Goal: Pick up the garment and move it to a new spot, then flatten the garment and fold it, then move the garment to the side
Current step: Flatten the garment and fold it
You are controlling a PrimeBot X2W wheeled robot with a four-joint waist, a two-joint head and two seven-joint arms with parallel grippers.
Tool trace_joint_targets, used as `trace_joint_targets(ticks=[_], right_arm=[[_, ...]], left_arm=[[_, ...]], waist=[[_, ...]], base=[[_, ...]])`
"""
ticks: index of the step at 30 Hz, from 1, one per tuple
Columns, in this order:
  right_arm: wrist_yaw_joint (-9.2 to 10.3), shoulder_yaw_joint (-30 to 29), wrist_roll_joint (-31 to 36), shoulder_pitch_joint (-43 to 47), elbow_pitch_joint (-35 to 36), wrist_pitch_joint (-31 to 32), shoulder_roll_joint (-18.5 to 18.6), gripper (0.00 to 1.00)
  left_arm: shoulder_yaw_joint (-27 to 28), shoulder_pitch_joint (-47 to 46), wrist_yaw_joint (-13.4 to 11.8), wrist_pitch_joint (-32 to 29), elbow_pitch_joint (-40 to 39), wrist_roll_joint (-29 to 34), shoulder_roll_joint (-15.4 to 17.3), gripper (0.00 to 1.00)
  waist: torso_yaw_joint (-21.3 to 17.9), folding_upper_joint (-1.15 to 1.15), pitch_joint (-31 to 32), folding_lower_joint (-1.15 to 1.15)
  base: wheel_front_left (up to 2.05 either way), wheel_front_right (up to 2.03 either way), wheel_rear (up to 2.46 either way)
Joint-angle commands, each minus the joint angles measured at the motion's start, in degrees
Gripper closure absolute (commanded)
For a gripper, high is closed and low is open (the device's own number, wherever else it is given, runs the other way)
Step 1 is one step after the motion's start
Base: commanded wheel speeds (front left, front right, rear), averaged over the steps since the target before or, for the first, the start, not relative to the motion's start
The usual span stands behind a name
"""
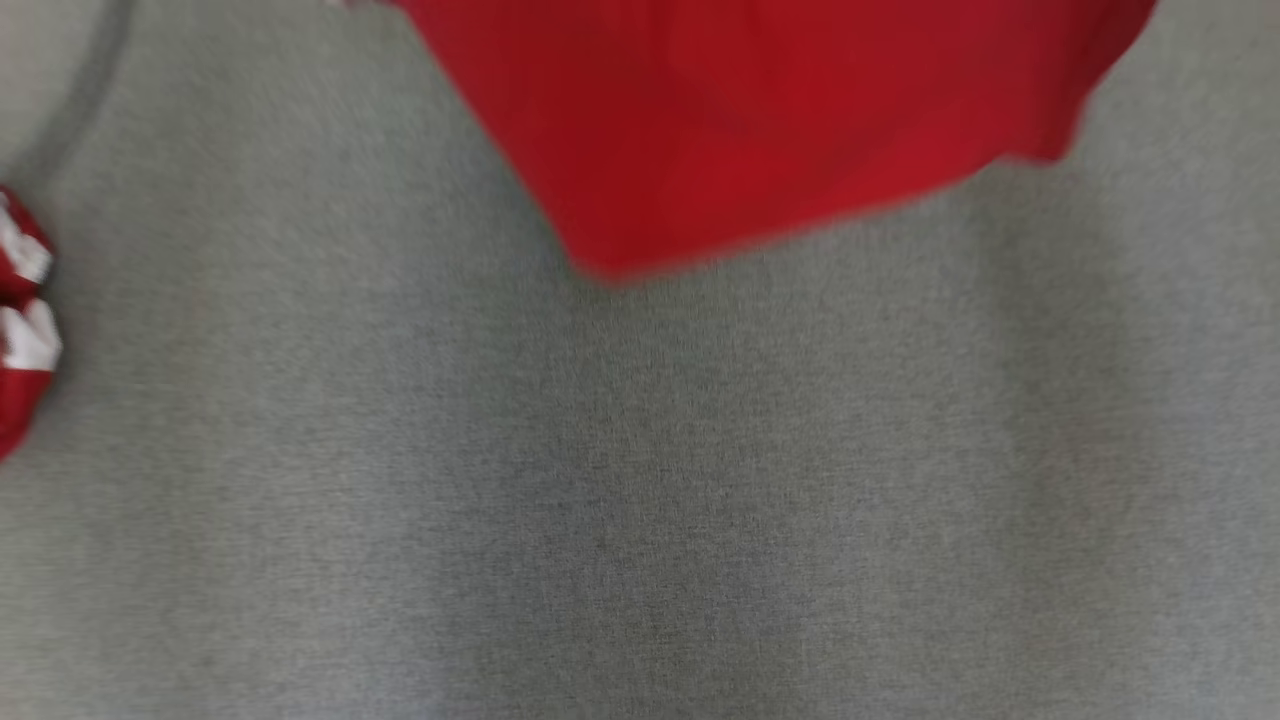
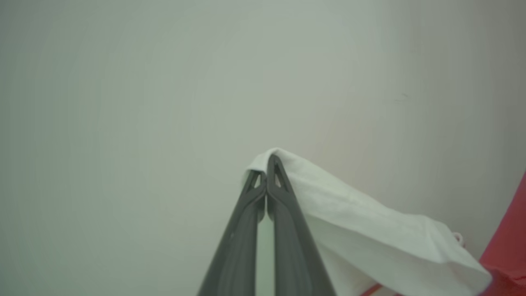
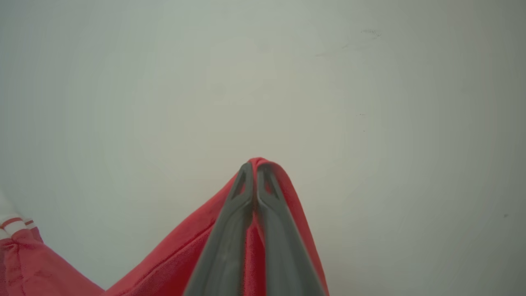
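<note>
1. The head view looks steeply down, from near, on a grey cloth surface [image 1: 640,500]; the garment [image 1: 780,120] is at its top edge.
2. The left wrist view looks along the left gripper [image 2: 266,167] toward a plain pale background [image 2: 123,82].
3. The right wrist view looks along the right gripper [image 3: 255,166] likewise.
4. All three views share the garment.

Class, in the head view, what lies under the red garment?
Grey surface shows around the lower edges of the red garment. Whatever lies directly beneath the cloth is covered and cannot be told.

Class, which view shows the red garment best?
The head view: the garment spreads as a broad red panel. Each wrist view shows a pinched bit: white at the left gripper, red at the right gripper.
</note>
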State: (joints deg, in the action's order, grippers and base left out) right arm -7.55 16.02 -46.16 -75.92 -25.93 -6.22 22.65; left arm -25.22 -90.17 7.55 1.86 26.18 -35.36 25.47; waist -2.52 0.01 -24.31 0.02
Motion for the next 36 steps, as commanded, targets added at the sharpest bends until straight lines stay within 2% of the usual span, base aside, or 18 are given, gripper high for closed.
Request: trace_joint_targets(ticks=[1, 8, 16, 24, 30, 34, 36], right_arm=[[0.13, -0.3, -0.3, -2.8, -1.1, 0.2, 0.3, 1.0], [0.13, 2.3, 2.0, -20.8, -7.7, 1.3, 3.3, 1.0], [0.13, 5.8, 3.3, -30.4, -16.3, -0.1, 5.1, 1.0], [0.13, 9.0, 1.4, -32.0, -20.1, -1.5, 5.8, 1.0], [0.13, 11.7, -1.6, -29.1, -21.1, -4.0, 5.8, 1.0], [0.13, 14.2, -4.0, -24.0, -18.4, -6.2, 6.4, 1.0], [0.13, 16.5, -5.0, -17.7, -14.2, -7.6, 8.0, 1.0]], left_arm=[[-0.1, -2.9, -0.1, -0.2, 1.4, 0.4, -0.1, 1.0], [-2.6, -22.3, -0.1, -0.2, 12.0, 1.7, -2.6, 1.0], [-6.4, -31.5, -0.1, 2.7, 20.1, 0.6, -5.3, 1.0], [-10.6, -32.8, -0.1, 4.4, 22.5, -1.1, -6.3, 1.0], [-12.0, -29.9, -0.1, 6.8, 23.4, -2.8, -6.3, 1.0], [-11.8, -24.7, -0.1, 10.4, 21.3, -4.5, -5.0, 1.0], [-11.4, -18.3, -0.1, 12.0, 17.7, -6.5, -3.7, 1.0]], waist=[[-1.5, -0.01, -8.5, -0.02], [-1.4, -0.01, -12.4, -0.02], [-1.2, -0.01, -15.0, -0.02], [-1.5, -0.01, -17.2, -0.02], [-1.8, -0.01, -17.8, -0.02], [-1.9, -0.01, -16.0, -0.02], [-1.9, -0.01, -13.6, -0.02]], base=[[0.0, 0.0, 0.0], [0.0, 0.0, 0.0], [0.0, 0.0, 0.0], [0.0, 0.0, 0.0], [0.0, 0.0, 0.0], [0.0, 0.0, 0.0], [0.0, 0.0, 0.0]])
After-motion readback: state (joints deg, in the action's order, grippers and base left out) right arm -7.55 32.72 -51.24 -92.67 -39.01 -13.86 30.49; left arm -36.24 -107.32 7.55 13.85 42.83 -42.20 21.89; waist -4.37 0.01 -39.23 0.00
